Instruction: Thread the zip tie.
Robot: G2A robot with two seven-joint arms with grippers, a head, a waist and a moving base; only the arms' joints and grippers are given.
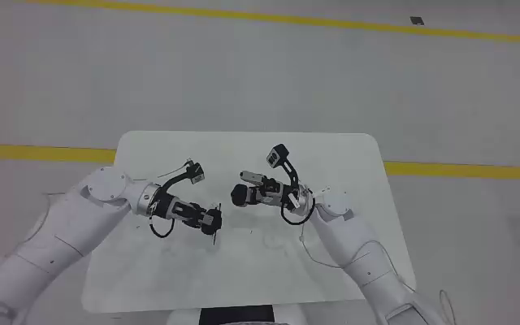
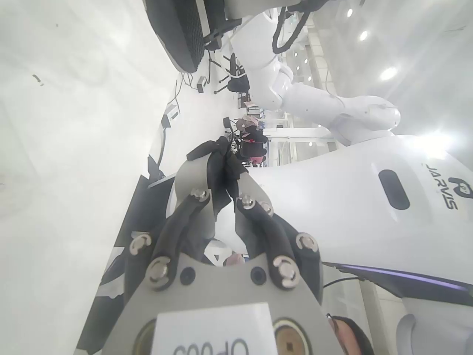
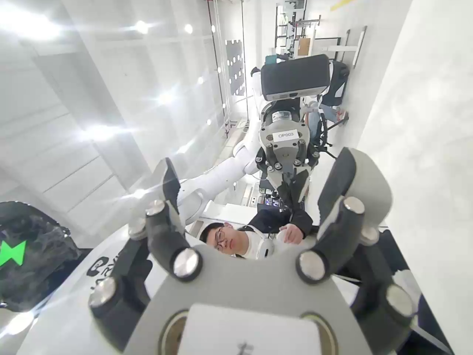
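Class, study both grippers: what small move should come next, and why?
Probably ease the open right gripper toward the left gripper. The left one's black-padded fingers are pressed shut; the right's jaws stand wide, facing it above the white table. Whether a zip tie is pinched is too small to tell.

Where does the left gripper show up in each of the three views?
Top view: left gripper above the table's middle, beside the right gripper.
Left wrist view: left gripper in the foreground, shut.
Right wrist view: left gripper farther off, framed between the right gripper's open fingers.
Shared landmark: the open right gripper, whose fingers face it in the top and right wrist views.
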